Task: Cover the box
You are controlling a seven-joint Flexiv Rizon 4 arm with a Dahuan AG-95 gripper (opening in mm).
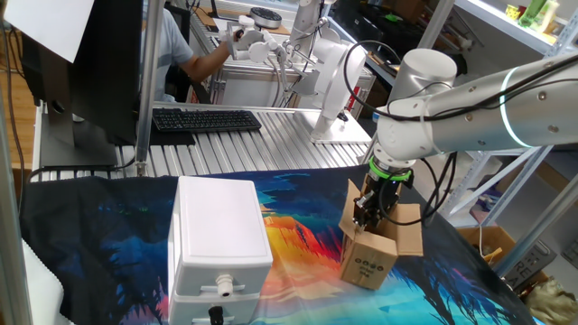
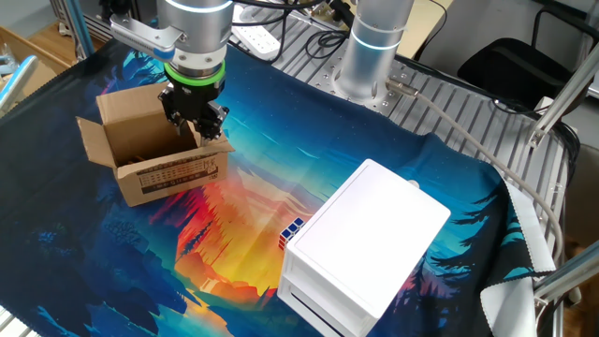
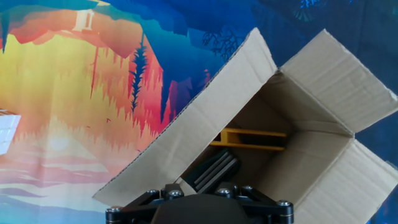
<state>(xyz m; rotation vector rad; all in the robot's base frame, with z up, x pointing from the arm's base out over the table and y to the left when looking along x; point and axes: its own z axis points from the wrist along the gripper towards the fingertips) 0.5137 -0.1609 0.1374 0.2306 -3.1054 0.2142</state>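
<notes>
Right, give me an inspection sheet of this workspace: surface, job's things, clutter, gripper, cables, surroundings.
Surface: table under a colourful printed cloth, which wrinkles at the edges.
Job's things: brown cardboard box stands with its top flaps open; something yellow lies inside in the hand view.
Clutter: large white plastic case beside the box, apart from it; a small coloured cube against its side.
Gripper: gripper points down at one box flap; whether it grips the flap cannot be told.
Cables: black cables loop along the arm; more lie near the arm's base.
Surroundings: keyboard, a monitor and a person behind the table.
</notes>
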